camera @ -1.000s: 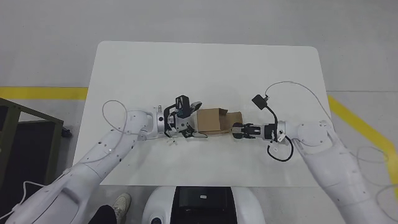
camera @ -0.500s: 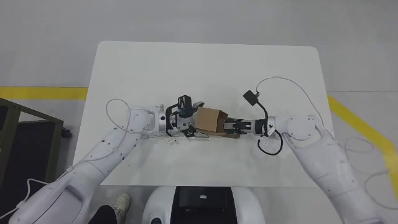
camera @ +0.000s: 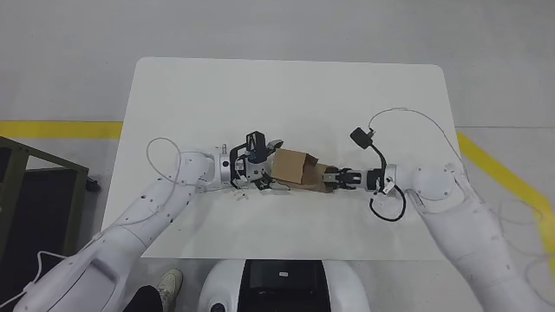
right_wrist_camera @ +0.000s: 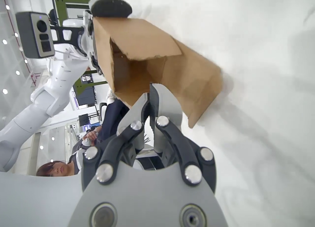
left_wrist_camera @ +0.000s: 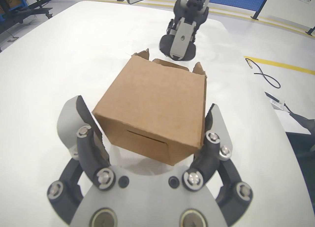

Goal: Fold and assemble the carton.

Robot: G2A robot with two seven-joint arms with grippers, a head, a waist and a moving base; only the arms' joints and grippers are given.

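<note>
The left gripper (left_wrist_camera: 147, 111) is on the left. Its two fingers (left_wrist_camera: 82, 114) sit one on each side of the carton (camera: 295, 166) at its closed end but are wide open, so it is not holding the box.

The carton lies on its side on the white table (camera: 286, 95), about in the middle. Its long way runs across, from one gripper to the other. The closed end points left and the open mouth points right.

The right gripper (right_wrist_camera: 150, 92) is just at that open mouth. Its fingers are pressed tight together, like a pointing beak, and I see nothing held between them. The tip is low by the mouth, close beside the side flap (right_wrist_camera: 196, 85) that sticks out. I cannot tell if it touches the cardboard.

I think the flaps at the open end are next. That end faces the right gripper, so the right one is nearer for the push, and the push would go left along the box toward the left gripper.
</note>
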